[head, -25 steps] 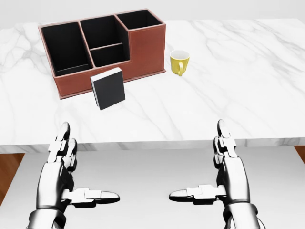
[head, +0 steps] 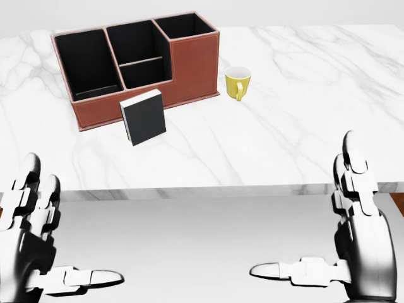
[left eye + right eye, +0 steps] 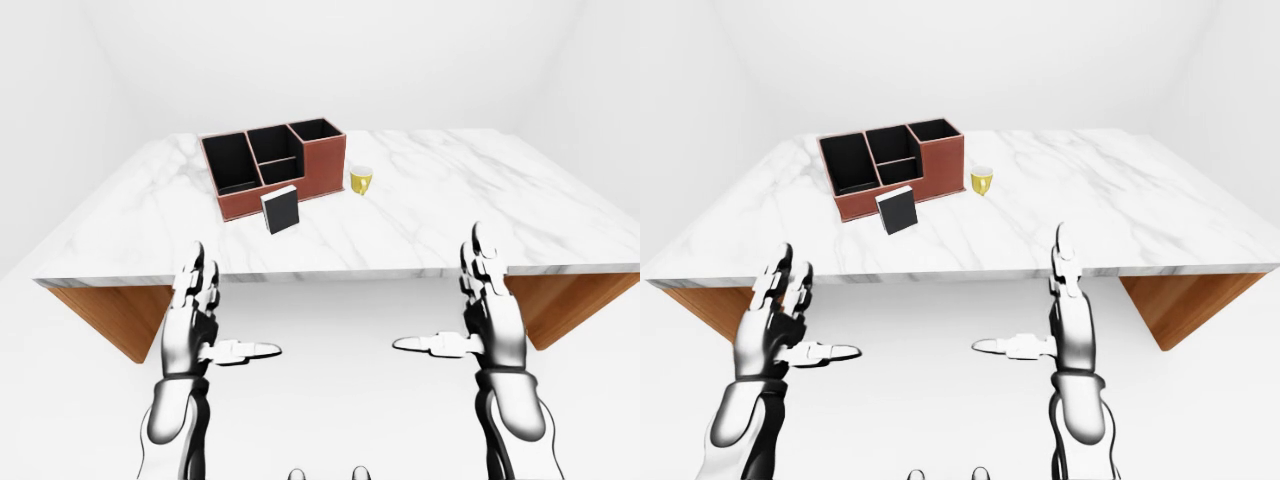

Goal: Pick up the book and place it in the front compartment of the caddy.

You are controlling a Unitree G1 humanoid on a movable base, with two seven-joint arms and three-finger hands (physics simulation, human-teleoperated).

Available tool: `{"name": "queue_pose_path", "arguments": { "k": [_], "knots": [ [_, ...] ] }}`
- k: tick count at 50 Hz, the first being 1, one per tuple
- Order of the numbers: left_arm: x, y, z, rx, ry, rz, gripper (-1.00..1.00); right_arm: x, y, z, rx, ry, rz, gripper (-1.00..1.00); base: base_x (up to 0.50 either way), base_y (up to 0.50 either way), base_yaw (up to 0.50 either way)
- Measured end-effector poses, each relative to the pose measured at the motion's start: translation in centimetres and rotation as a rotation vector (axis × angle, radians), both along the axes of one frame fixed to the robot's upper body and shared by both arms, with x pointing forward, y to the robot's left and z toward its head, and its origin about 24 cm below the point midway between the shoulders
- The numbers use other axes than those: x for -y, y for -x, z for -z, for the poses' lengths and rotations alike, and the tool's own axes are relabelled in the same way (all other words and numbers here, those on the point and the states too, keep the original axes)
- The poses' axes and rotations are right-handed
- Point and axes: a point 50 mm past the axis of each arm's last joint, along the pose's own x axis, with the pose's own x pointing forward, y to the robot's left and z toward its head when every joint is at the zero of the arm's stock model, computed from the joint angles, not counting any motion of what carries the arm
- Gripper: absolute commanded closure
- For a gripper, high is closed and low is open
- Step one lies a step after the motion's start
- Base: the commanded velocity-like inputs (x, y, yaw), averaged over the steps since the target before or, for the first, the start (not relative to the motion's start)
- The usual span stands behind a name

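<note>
A black book with white page edges stands upright on the marble table, against the lower wall of the red-brown caddy. The caddy's black compartments look empty: a wide one at the left, a divided middle one, a small one at the right. Both my hands hang below the table's near edge, well short of the book. My left hand is open, fingers up and thumb pointing inward. At the lower right my right hand mirrors it, open and holding nothing.
A yellow mug stands on the table just right of the caddy. The table's near edge runs across the head view between my hands and the book. Wooden table sides show under the marble at both ends.
Both hands have spread apart in the head view, the left to the left and lower, the right to the right. Book, caddy and mug have not moved.
</note>
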Motion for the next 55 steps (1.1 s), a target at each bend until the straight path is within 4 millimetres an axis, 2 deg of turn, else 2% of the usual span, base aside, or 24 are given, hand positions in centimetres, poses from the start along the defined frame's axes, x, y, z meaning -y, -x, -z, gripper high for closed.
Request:
{"name": "queue_pose_path", "arguments": {
  "k": [10,22,30,55],
  "knots": [
    [-1.4,1.6,-2.2,0.085,0.028,-0.034,-1.0,1.0,3.0,-2.9,0.108,0.028,0.061,-1.0,0.0,0.0,0.0],
    [-2.6,2.9,-4.2,0.188,0.065,-0.076,-1.0,2.1,5.2,-4.6,0.166,0.035,0.125,-1.0,0.0,0.0,0.0],
    [-3.0,3.3,-4.8,0.222,0.083,-0.089,-1.0,2.4,5.8,-5.1,0.185,0.035,0.145,-1.0,0.03,0.0,0.0],
    [-3.6,3.5,-5.1,0.254,0.123,-0.099,-1.0,2.4,6.3,-5.7,0.212,0.04,0.159,-1.0,0.5,0.0,0.0]
  ]
}}
